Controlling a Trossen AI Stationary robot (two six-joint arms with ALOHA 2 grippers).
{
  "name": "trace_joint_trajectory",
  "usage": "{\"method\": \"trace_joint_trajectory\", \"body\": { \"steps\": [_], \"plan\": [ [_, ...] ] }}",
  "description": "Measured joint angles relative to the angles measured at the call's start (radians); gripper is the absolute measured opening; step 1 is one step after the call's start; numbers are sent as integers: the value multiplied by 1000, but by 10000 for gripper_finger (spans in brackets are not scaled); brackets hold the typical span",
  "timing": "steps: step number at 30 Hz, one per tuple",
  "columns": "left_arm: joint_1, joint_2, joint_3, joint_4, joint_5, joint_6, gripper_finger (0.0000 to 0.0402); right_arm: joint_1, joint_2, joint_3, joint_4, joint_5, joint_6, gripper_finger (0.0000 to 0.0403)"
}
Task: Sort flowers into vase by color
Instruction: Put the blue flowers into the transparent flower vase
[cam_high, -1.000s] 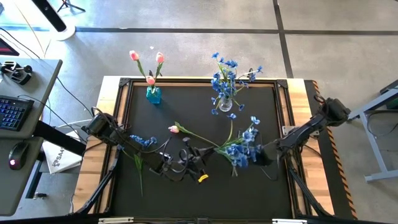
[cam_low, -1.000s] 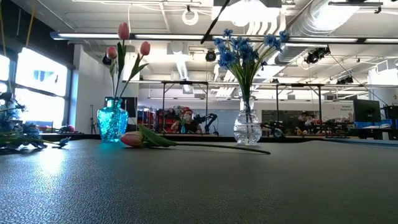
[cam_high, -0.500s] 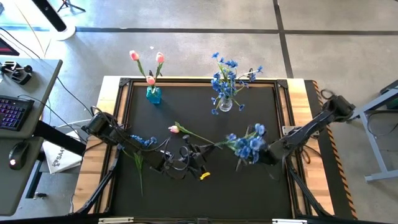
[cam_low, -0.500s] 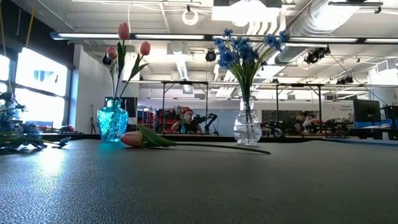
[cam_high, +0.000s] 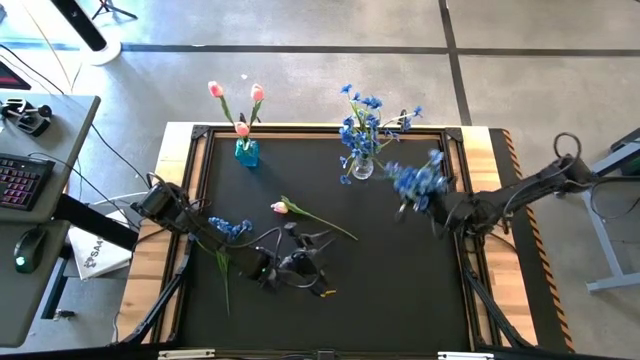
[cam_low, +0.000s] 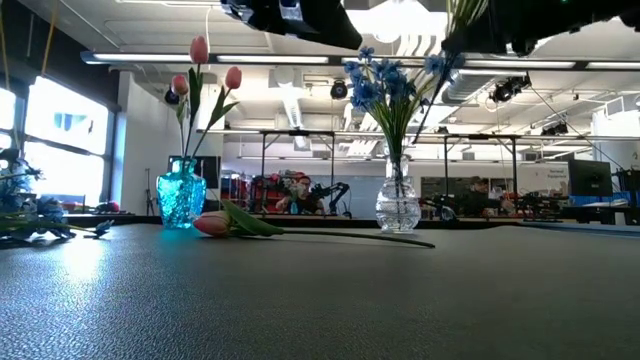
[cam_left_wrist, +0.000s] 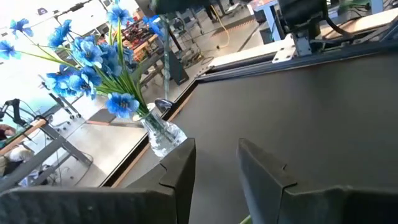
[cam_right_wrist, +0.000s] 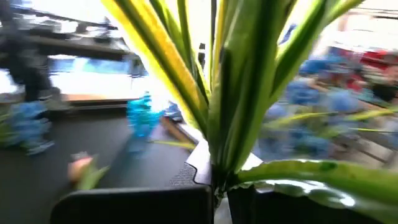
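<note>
My right gripper (cam_high: 438, 210) is shut on a bunch of blue flowers (cam_high: 418, 181), held in the air just right of the clear vase (cam_high: 362, 166), which holds more blue flowers. The teal vase (cam_high: 246, 152) at the far left holds three pink tulips. One pink tulip (cam_high: 281, 207) lies flat on the mat, its stem running toward the right. Another blue bunch (cam_high: 230, 227) lies on the mat's left part under the left arm. My left gripper (cam_high: 312, 243) hovers open near the table's middle, facing the clear vase (cam_left_wrist: 163, 134), touching nothing. My right gripper pinches the blue bunch by its gathered green stems (cam_right_wrist: 219, 167) between the two fingers, which lie across them. Stems and thin leaves fan out past the fingers. The bunch is lifted clear of the table, its blossoms (cam_high: 420, 180) pointing up.
A black mat with a raised frame (cam_high: 200, 135) covers the table. A desk with keyboard and mouse (cam_high: 25, 180) stands left of the table. A small yellow piece (cam_high: 326, 292) shows under the left gripper. Bare mat lies between the vases and to the near right.
My right gripper has lifted the blue bunch off the mat's middle and carried it up and toward the far right, close to the clear vase; the bunch has turned so its blossoms point up. The tulip stays where it lay.
</note>
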Motion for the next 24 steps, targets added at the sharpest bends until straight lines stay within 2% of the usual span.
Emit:
{"method": "trace_joint_trajectory", "body": {
  "steps": [3,7,14,19,24],
  "plan": [
    [-2,0,0,-9,-1,-12,107,-92,-45,-12,-2,-21,-28,3],
    [-1,0,0,-8,-2,-12,106,-213,-71,-1,50,-175,-69,3],
    [8,0,0,-7,-3,-32,106,-391,-4,51,-30,-420,17,3],
    [7,0,0,-3,-2,-32,106,-448,64,116,-117,-465,19,3],
    [7,0,0,2,-2,-36,106,-490,118,224,-292,-517,35,3]
  ]
}}
